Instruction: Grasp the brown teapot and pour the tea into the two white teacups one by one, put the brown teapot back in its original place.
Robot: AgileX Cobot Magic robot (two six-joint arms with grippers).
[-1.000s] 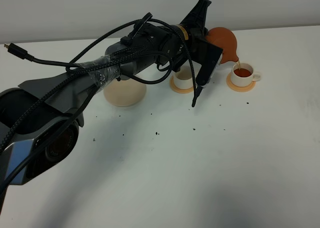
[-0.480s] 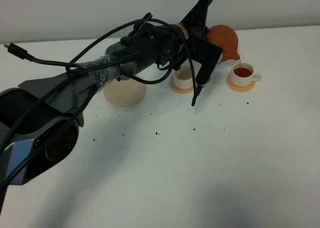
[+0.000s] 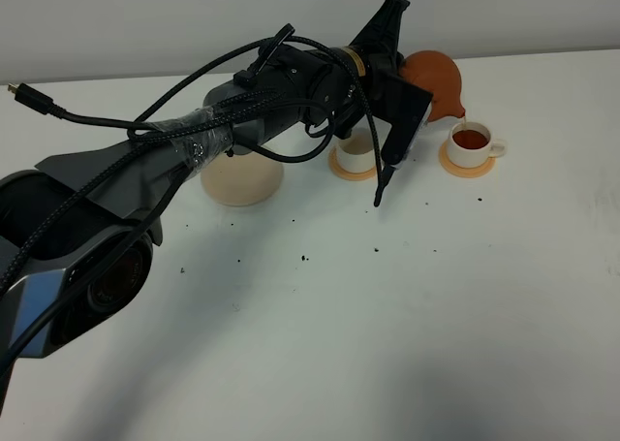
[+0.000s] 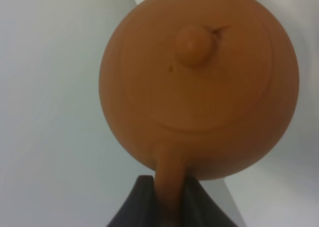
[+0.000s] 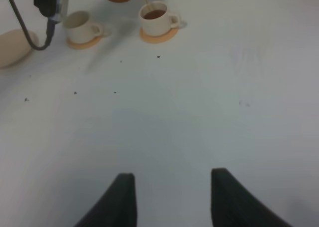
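Aloft near the table's [image 3: 387,315] far edge, right of centre, the teapot [image 3: 438,80] tilts spout-down over the right cup [image 3: 474,154]. A thin stream of tea [image 3: 469,141] joins the spout to this cup, which holds dark liquid. Left gripper [image 4: 169,189]: jaws clamped on the teapot's handle. The left cup [image 3: 356,148] stands near, each cup on an orange coaster [image 3: 455,166]. The saucer [image 3: 242,179] lies farther left. Right gripper [image 5: 172,197]: jaws apart, over the table's near side, well apart from the cups.
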